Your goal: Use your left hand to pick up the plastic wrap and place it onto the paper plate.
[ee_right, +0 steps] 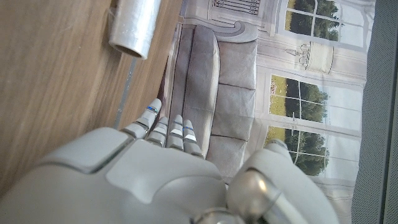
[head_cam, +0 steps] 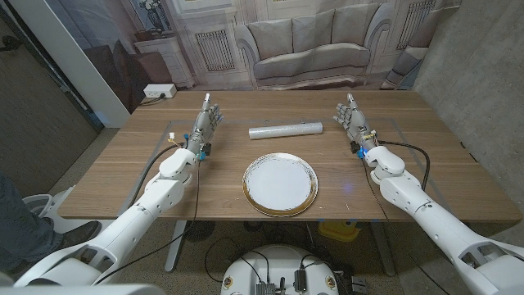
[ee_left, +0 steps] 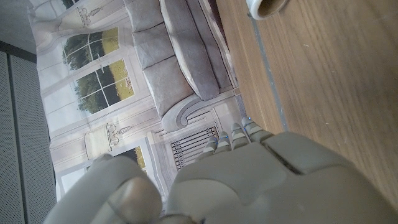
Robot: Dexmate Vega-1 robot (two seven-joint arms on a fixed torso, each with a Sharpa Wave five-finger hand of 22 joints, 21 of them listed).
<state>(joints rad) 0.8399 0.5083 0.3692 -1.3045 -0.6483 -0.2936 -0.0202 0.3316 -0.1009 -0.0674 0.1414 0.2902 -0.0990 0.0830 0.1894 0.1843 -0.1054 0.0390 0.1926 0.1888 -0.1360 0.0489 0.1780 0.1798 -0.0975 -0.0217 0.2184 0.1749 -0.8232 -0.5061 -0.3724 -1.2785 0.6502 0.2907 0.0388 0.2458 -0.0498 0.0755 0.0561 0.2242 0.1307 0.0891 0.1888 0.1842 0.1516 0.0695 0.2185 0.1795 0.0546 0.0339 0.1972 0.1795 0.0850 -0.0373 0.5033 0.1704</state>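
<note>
— While both arms lie stretched out over the brown wooden table (head_cam: 123, 176), where is the clear roll of plastic wrap (head_cam: 287, 129)?

— It lies on its side across the far middle of the table, between the two hands and well apart from each. In the right wrist view one end of the roll (ee_right: 134, 26) shows on the wood ahead of the fingers, not touched by them.

— And the round white paper plate with the gold rim (head_cam: 280, 183)?

— It sits near the front edge, in the middle, just nearer the robot than the roll — the two do not touch. A small part of the roll (ee_left: 267, 7) shows in the left wrist view.

— What does the left hand (head_cam: 205, 125) hold?

— Nothing. It stands to the left of the roll with its fingers extended and pointing toward the far side of the table — apart, not curled.

— The right hand (head_cam: 352, 121)?

— Much the same on the other side: fingers straight, reaching away from the robot, nothing in them. Its fingers (ee_right: 163, 129) lie side by side in its own wrist view.

— Anything else around?

— A white box (head_cam: 159, 91) sits on the table at the far left corner, before a backdrop printed with a grey sofa (head_cam: 307, 45).
</note>
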